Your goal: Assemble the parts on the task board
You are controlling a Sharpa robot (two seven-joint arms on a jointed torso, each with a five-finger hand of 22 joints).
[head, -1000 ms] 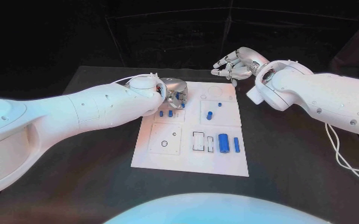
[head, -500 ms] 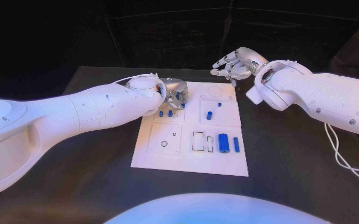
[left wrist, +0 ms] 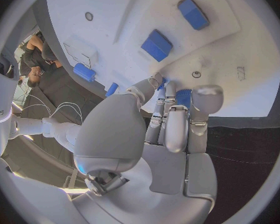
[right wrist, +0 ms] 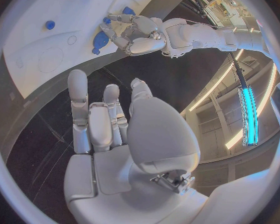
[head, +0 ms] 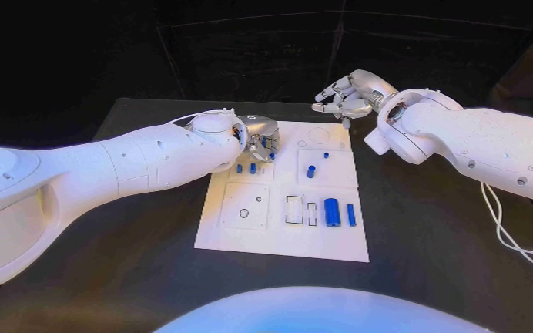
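Black bench (head: 133,271) first, and we see it carrying the white task board (head: 278,242) right in the middle, with both arms reaching in from either side. Largest player is the left robot hand (head: 258,137), down low over the board's far-left area, fingers curled together; in the left wrist view a blue part (left wrist: 183,97) sits between those fingertips (left wrist: 205,95), so we read it as pinched and being pressed toward the board, though we cannot tell whether it is seated. The right robot hand (head: 350,95) hovers off the board's far edge, fingers loosely apart and holding nothing, well clear of the work. Down to the small stuff: two blue pieces (head: 246,169) stand just beside the left fingers, a short one (head: 311,170) sits mid-board, and a big blue cylinder (head: 331,212) with a thinner one (head: 351,214) lies toward the near right. Now the risks as we judge them. If the pinched part goes in tilted, it could jam or pop out when the fingers let go. Those two neighbouring pieces are very close, so a sideways drift of the fingers could knock them over. Pressing hard off-centre might also shove the whole board along the bench. And the wrist view hides the contact point, so misalignment would be easy to miss.
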